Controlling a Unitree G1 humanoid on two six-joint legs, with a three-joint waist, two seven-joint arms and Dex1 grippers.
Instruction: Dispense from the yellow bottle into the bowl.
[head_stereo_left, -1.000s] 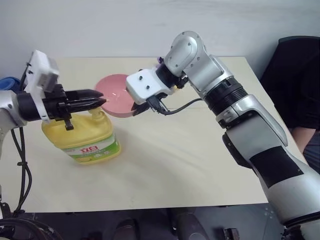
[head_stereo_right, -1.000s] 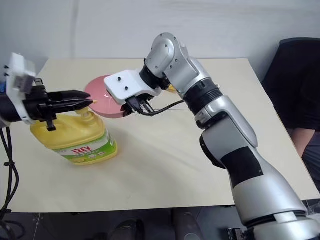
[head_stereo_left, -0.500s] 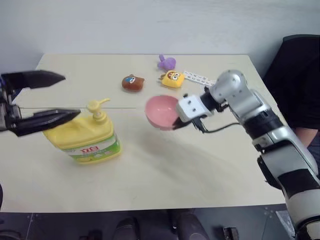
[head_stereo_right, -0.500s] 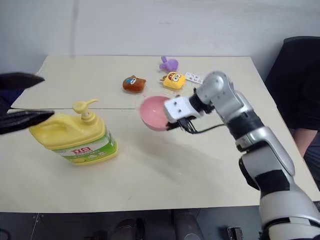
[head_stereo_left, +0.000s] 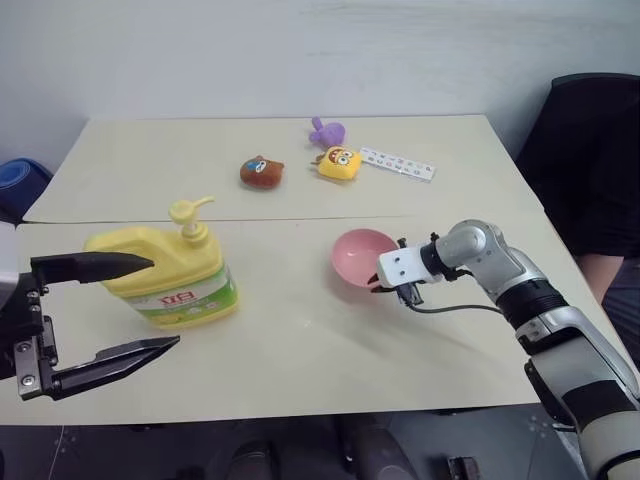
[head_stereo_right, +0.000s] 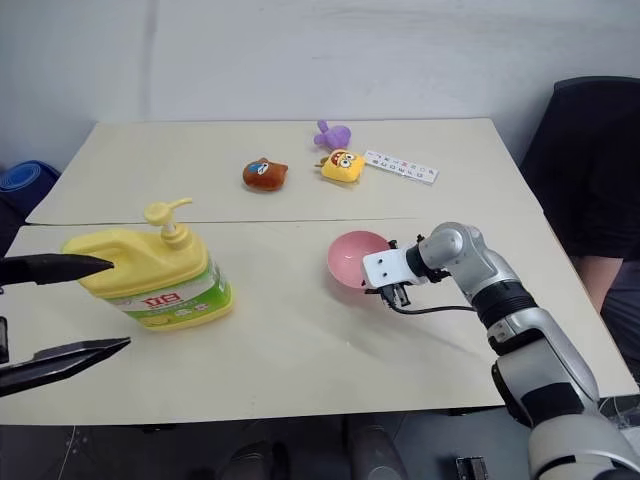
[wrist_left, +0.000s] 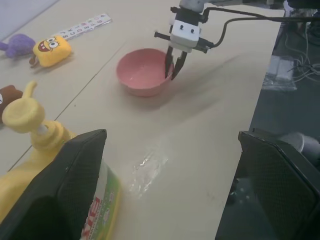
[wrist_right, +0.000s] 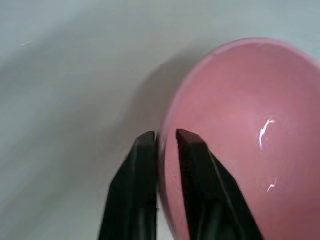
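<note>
While the large squat yellow plastic jug with a pump top and green-and-white label (head_stereo_left: 168, 282) stands on the pale table (head_stereo_left: 300, 360) at the robot's left, the head views show the small round pink plastic bowl (head_stereo_left: 364, 259) well apart from it, toward the right. The left gripper (head_stereo_left: 150, 305) hangs beside the jug on its near side with its two black fingers spread wide, holding nothing. The right gripper (head_stereo_left: 388, 289) sits at the bowl's near-right rim. Farther back lie a brown plush toy (head_stereo_left: 261, 171), a small yellow plush toy (head_stereo_left: 339, 163), a purple plush toy (head_stereo_left: 325, 131) and a white strip with markings (head_stereo_left: 398, 164).

From the left wrist, the jug's pump stands outside the two wide-set fingers, beyond the left one, and they frame the bowl on the table and the right gripper straddling its rim.

From the right wrist, the black fingers (wrist_right: 192, 190) stand narrowly apart, one inside and one outside the bowl's wall, the rim between them; whether they press it I cannot tell.
</note>
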